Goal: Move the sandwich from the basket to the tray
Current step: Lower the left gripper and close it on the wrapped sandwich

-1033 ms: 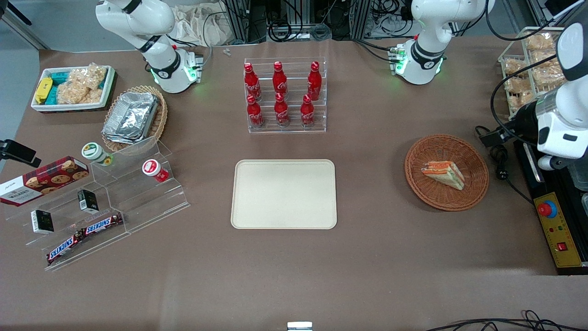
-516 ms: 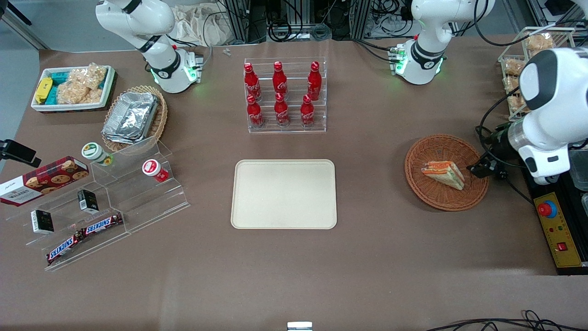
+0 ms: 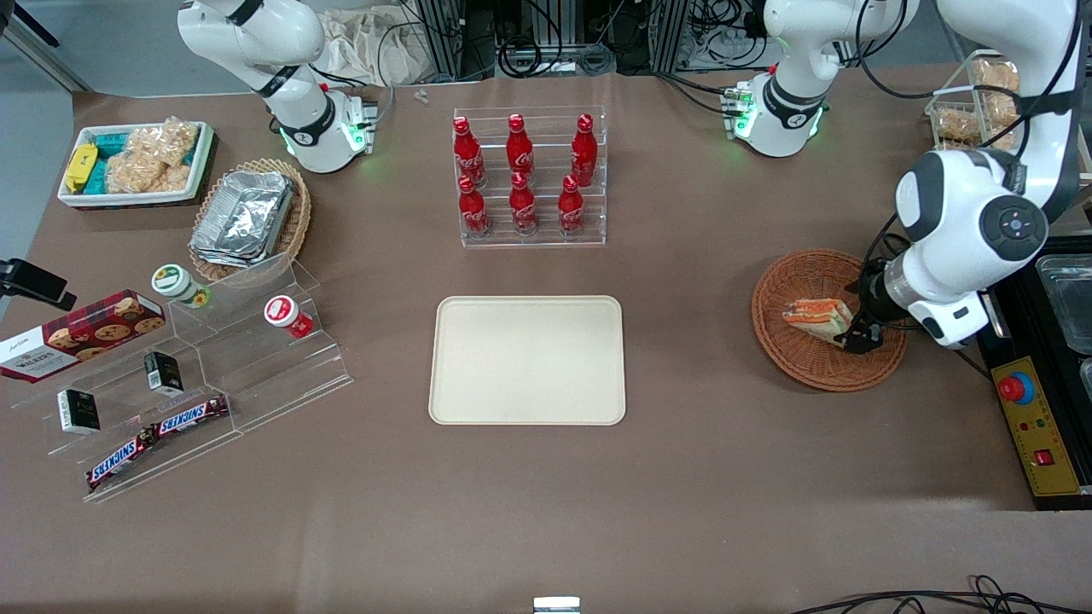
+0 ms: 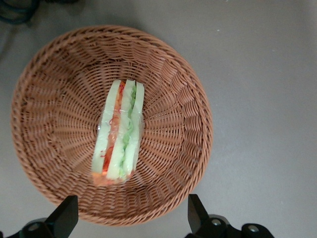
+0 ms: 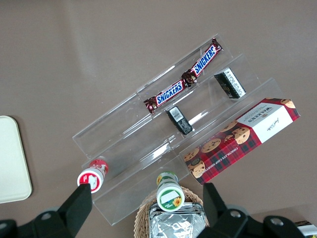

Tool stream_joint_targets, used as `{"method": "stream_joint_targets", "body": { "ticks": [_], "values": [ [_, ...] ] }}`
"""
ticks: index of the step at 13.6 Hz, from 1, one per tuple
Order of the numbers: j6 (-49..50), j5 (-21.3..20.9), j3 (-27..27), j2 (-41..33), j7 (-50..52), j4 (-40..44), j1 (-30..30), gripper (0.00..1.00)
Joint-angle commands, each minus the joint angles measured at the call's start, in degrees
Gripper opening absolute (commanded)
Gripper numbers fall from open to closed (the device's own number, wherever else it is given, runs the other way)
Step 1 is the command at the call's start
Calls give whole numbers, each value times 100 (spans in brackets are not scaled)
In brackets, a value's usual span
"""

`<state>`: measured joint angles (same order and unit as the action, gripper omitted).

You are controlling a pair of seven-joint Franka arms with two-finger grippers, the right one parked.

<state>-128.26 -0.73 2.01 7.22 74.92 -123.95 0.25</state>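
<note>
The sandwich [image 3: 813,316] [image 4: 119,134], a wrapped wedge with white bread and orange and green layers, lies in the round reddish-brown wicker basket [image 3: 802,362] [image 4: 183,89] toward the working arm's end of the table. My gripper [image 3: 860,334] [image 4: 132,218] hangs over the basket's side toward the working arm's end, above the sandwich's end, open, with nothing between its fingers [image 4: 67,216]. The wrist view looks straight down on the sandwich. The beige tray [image 3: 527,360] lies flat at mid-table, with nothing on it.
A clear rack of red cola bottles [image 3: 522,175] stands farther from the camera than the tray. A clear stepped shelf [image 3: 213,367] with snacks, a cookie box [image 3: 81,331] and a foil-container basket [image 3: 249,217] lie toward the parked arm's end. A control box [image 3: 1036,426] borders the working arm's end.
The working arm has swung in from the table's edge and lowered, bringing the gripper from beside the basket to over the sandwich. The sandwich and basket have not moved.
</note>
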Motion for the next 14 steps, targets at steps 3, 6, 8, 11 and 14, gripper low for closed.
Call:
{"method": "stream_joint_targets", "body": {
  "ticks": [3,6,8,11,14],
  "values": [
    [-243,-32,-7,148,269,-164,1,100],
    [-751,-67,-7,209,269,-497,19,100],
    [-885,-85,-16,297,260,-551,28,100],
    [-1148,-120,-139,499,260,-595,28,100],
    [-1377,-137,-148,623,252,-648,28,98]
  ]
}}
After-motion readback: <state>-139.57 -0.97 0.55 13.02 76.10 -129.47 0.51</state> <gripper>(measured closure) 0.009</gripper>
